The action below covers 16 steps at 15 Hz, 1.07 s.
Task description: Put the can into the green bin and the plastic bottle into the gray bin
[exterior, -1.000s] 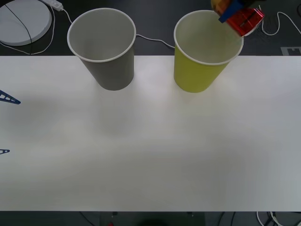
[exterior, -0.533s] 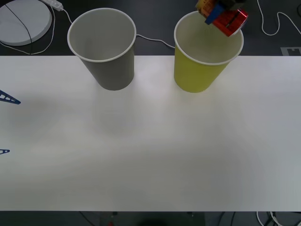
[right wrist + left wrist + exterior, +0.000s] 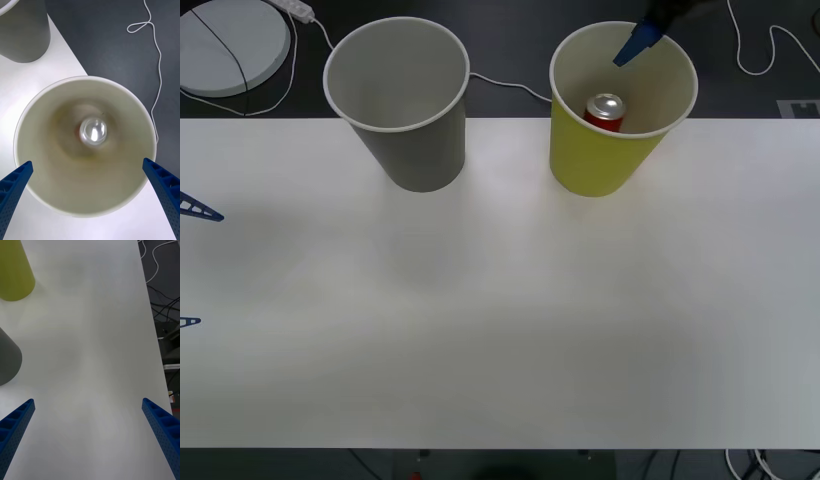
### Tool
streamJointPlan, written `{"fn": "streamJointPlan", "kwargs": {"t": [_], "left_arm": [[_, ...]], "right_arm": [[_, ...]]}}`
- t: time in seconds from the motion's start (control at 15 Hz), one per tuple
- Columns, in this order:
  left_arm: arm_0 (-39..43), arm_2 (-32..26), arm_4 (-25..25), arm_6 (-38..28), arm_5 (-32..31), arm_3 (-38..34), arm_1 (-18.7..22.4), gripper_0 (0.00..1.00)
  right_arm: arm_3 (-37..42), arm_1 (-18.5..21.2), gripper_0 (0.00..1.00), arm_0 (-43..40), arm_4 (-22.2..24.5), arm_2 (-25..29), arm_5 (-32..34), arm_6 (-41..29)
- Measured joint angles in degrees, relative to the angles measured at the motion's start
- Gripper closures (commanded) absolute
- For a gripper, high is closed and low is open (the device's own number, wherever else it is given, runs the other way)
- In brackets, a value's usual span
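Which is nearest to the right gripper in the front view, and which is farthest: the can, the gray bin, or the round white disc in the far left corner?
From the right gripper, open above the green bin:
1. The can, inside the green bin, just below it.
2. The gray bin, farther left.
3. The round white disc, far left corner.

Our right hand (image 3: 90, 187) hangs with fingers spread wide and empty; our left hand (image 3: 88, 427) waits, fingers likewise apart.
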State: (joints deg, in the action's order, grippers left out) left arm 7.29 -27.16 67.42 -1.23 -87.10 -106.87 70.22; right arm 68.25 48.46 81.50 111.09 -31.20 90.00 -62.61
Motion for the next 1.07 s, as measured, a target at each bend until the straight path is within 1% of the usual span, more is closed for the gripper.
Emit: {"fn": "streamJointPlan", "kwargs": {"t": [0.13, 0.27, 0.33, 0.6, 0.73, 0.93, 1.07], "left_arm": [[0.0, 0.0, 0.0, 0.0, 0.0, 0.0, 0.0, 0.0], [0.0, 0.0, 0.0, 0.0, 0.0, 0.0, 0.0, 0.0], [0.0, 0.0, 0.0, 0.0, 0.0, 0.0, 0.0, 0.0], [0.0, 0.0, 0.0, 0.0, 0.0, 0.0, 0.0, 0.0], [0.0, 0.0, 0.0, 0.0, 0.0, 0.0, 0.0, 0.0], [0.0, 0.0, 0.0, 0.0, 0.0, 0.0, 0.0, 0.0], [0.0, 0.0, 0.0, 0.0, 0.0, 0.0, 0.0, 0.0]], "right_arm": [[0.6, 2.8, 0.0, -0.5, -4.1, 0.3, 0.0, 1.0], [3.2, 5.8, 0.0, -3.2, -7.6, 2.9, 0.0, 2.5], [4.5, 7.2, 0.0, -5.1, -8.8, 4.6, 0.0, 4.3], [9.3, 13.0, 0.0, -13.3, -15.9, 11.7, 0.0, 15.4], [11.5, 15.2, 0.0, -17.2, -19.0, 14.5, 0.0, 19.0], [15.9, 17.9, 0.0, -25.5, -22.2, 20.7, 0.0, 24.3], [20.3, 18.9, 0.0, -32.8, -23.4, 26.7, 0.0, 26.4]]}}
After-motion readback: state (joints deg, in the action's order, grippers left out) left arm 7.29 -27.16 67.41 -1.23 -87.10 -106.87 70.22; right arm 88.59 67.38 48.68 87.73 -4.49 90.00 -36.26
